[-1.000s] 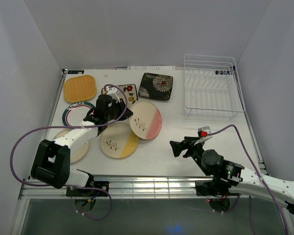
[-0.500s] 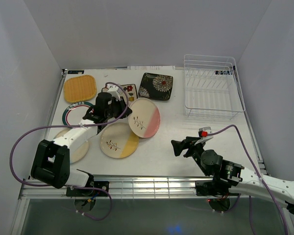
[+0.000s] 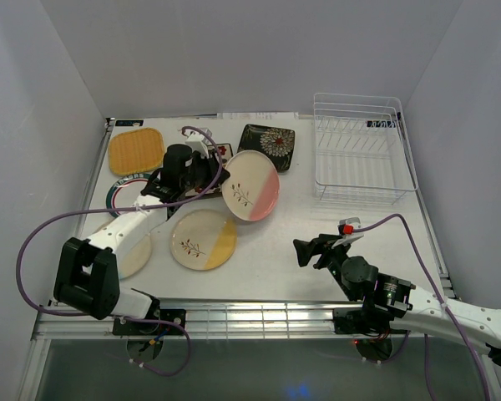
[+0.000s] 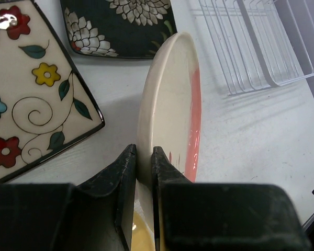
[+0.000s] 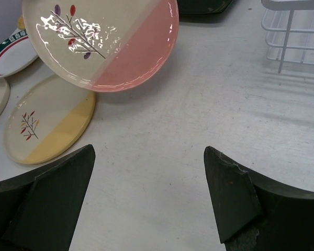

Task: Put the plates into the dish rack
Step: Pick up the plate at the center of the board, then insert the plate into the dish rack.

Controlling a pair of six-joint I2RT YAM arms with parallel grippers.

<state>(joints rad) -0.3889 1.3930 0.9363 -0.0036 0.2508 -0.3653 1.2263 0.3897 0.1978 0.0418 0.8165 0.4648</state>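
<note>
Above the middle of the tabletop (image 3: 301,217), our left claw (image 4: 144,157) pinches the rim of the pink-cream plate (image 3: 250,185), held tilted in the air. Our right claw (image 5: 146,193) stands wide and empty. Next we must probably carry the plate to the dish rack (image 3: 363,150), upright.

Bright, even overhead light, soft faint shadows, specular glare on the pink-cream plate (image 5: 102,44), all views sharp.
</note>
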